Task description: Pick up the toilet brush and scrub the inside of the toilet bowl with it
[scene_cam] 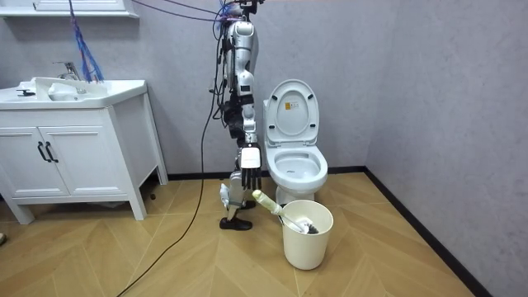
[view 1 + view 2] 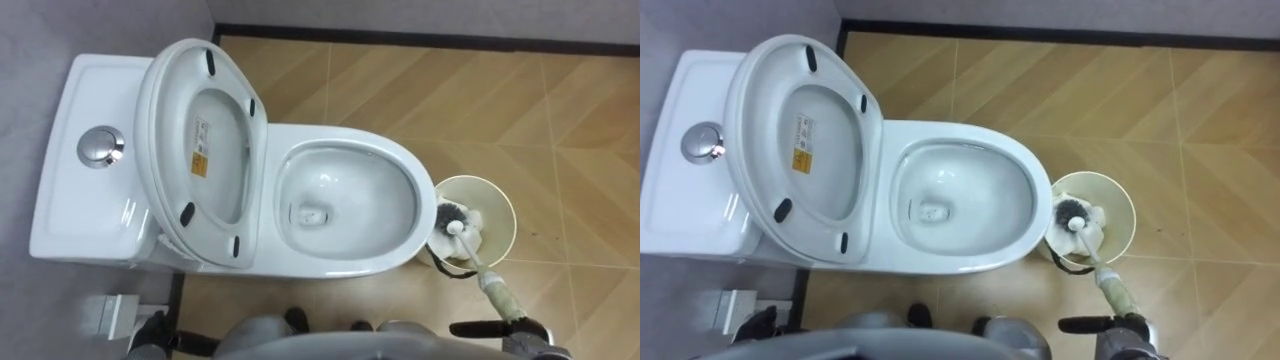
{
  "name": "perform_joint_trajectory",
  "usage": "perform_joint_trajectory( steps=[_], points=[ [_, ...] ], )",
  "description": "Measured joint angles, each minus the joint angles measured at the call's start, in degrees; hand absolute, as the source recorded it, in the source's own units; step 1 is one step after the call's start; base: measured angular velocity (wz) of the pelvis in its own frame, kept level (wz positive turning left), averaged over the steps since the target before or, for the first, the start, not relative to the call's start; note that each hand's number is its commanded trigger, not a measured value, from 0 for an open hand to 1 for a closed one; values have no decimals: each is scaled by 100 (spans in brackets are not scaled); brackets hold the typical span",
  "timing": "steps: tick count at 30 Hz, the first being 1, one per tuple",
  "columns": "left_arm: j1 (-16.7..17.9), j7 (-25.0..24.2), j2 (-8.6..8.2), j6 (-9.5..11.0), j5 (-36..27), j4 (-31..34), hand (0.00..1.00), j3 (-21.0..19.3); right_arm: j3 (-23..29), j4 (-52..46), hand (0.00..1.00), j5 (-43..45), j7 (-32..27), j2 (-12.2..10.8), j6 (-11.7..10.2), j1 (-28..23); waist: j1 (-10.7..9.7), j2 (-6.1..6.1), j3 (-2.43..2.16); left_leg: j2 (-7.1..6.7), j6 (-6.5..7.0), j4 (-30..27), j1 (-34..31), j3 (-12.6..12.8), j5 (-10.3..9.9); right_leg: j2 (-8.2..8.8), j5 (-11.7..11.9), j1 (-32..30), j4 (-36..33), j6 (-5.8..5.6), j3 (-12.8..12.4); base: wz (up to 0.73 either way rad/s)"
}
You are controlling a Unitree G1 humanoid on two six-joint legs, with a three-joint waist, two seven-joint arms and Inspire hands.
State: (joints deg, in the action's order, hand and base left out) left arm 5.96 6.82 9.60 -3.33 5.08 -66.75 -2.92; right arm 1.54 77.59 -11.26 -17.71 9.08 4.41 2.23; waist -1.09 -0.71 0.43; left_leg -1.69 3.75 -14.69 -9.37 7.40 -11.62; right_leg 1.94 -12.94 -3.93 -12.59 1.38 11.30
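Brushing is not yet begun, I judge: my right hand is open beside the handle of the long white toilet brush with dark bristles, whose head sits in the round cream plastic bucket just beside the white ceramic toilet. The seat is up and the whole bowl is left to scrub. My left hand hangs low; whether it grips I cannot tell.

soft, even indoor light makes the room bright, with small white glints on the glazed toilet and chrome flush button, a mild sheen on the floor, and only faint shadows.
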Motion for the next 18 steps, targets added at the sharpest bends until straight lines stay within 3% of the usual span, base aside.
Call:
perform_joint_trajectory(
  steps=[9, 18],
  points=[
    [61, 47, 27, 133, 12, 37, 0, 8, -22, -9, 0, -92, 29, 16, -147, -180, 7, 10, 12, -6, -2, 194, 365, 39, 0, -5, 0, 275, 37, -1, -38, -3],
    [246, 180, 10, 116, 4, 32, 0, -24, -28, -139, 0, -191, 168, 10, -248, -660, -7, 81, -16, -9, -41, 318, 564, 53, 26, -20, 6, 427, 127, -10, -56, 0]
  ],
)
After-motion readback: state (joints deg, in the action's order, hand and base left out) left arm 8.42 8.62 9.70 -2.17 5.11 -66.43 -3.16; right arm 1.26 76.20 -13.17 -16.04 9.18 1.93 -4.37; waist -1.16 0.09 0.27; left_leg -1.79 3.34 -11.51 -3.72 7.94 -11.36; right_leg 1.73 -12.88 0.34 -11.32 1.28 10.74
